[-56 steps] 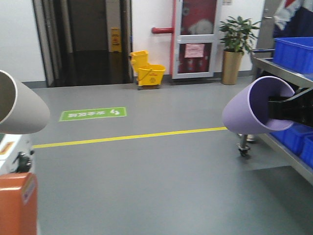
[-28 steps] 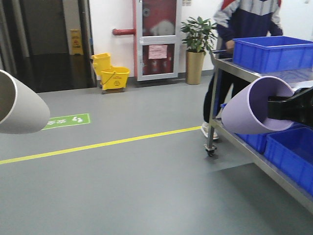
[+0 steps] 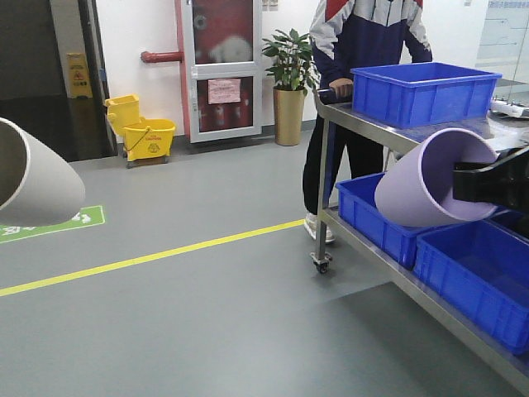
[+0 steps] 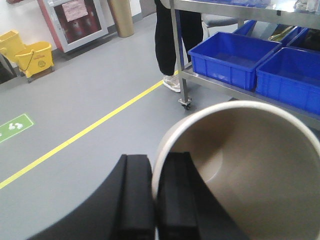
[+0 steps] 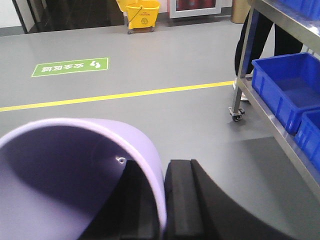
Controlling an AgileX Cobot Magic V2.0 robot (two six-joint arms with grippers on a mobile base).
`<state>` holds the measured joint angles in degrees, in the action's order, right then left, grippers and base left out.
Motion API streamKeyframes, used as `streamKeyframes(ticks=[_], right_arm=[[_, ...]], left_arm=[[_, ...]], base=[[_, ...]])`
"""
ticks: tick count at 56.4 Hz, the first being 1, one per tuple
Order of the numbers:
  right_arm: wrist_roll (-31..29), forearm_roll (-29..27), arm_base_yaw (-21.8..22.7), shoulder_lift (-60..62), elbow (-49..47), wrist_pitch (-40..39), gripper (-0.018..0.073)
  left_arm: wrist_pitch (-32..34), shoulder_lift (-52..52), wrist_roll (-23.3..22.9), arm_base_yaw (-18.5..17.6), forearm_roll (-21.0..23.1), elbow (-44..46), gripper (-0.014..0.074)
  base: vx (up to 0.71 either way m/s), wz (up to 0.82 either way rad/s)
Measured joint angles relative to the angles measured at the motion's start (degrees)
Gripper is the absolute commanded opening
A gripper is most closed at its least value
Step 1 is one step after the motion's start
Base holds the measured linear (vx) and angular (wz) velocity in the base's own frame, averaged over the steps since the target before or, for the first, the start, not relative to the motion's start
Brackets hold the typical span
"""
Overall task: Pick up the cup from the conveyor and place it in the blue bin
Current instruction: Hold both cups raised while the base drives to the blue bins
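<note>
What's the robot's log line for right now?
left fingers: shut on beige cup | right fingers: shut on purple cup | ahead right: cart with blue bins, person behind | conveyor: not seen

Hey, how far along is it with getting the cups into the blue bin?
Grabbing looks done: the left pincer is clamped on the wall of the cream cup, the right pincer on the purple cup. In hand: both cups are held in mid-air. Left: placing; neither cup is in a bin, and blue bins on the cart's top and lower shelf are in view.
</note>
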<state>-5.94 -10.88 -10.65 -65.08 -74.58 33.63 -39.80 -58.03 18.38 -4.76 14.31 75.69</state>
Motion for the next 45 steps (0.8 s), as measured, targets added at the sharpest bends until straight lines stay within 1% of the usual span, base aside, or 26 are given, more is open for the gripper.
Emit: streamKeyframes(ticks=[32, 45], right_arm=[[0.00, 0.00, 0.00, 0.00, 0.00, 0.00, -0.0010], [0.00, 0.00, 0.00, 0.00, 0.00, 0.00, -0.0010]], left_arm=[[0.00, 0.00, 0.00, 0.00, 0.00, 0.00, 0.0003], [0.00, 0.00, 0.00, 0.00, 0.00, 0.00, 0.0003]], base=[[0.33, -0.06], [0.37, -0.15]])
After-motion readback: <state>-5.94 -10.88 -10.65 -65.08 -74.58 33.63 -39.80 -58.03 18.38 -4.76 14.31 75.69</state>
